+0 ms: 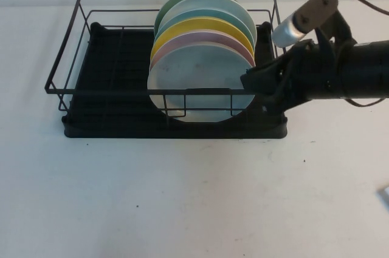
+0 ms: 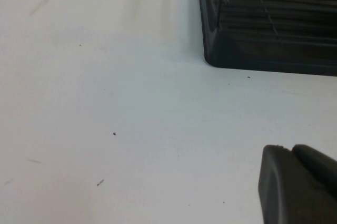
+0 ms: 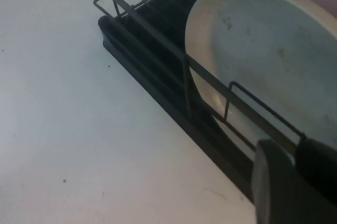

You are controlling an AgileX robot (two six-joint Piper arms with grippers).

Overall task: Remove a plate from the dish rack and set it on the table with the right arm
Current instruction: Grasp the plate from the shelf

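Bare white table (image 1: pixel 182 197) fronts the dish rack (image 1: pixel 115 118). Right tool (image 1: pixel 252 80), jaws unreadable, reaches the upright plate's (image 1: pixel 197 82) right rim; left tool (image 2: pixel 297 184) hovers, state unclear.

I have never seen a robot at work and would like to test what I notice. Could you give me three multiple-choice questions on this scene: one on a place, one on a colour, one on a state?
1. Where is the right gripper?
A. at the right edge of the front grey-blue plate
B. over the left half of the dish rack
C. behind the rack

2. What colour is the plate directly behind the front one?
A. yellow
B. pink
C. green

3. How does the grey-blue plate stand?
A. lying flat outside the rack
B. on edge in the rack
C. lifted clear of the rack

Answers:
1 A: the arm's black tip meets that plate's right rim.
2 B: a pink plate shows just above it.
3 B: the front wires cross its face.

The left gripper hangs over the table near a rack corner.
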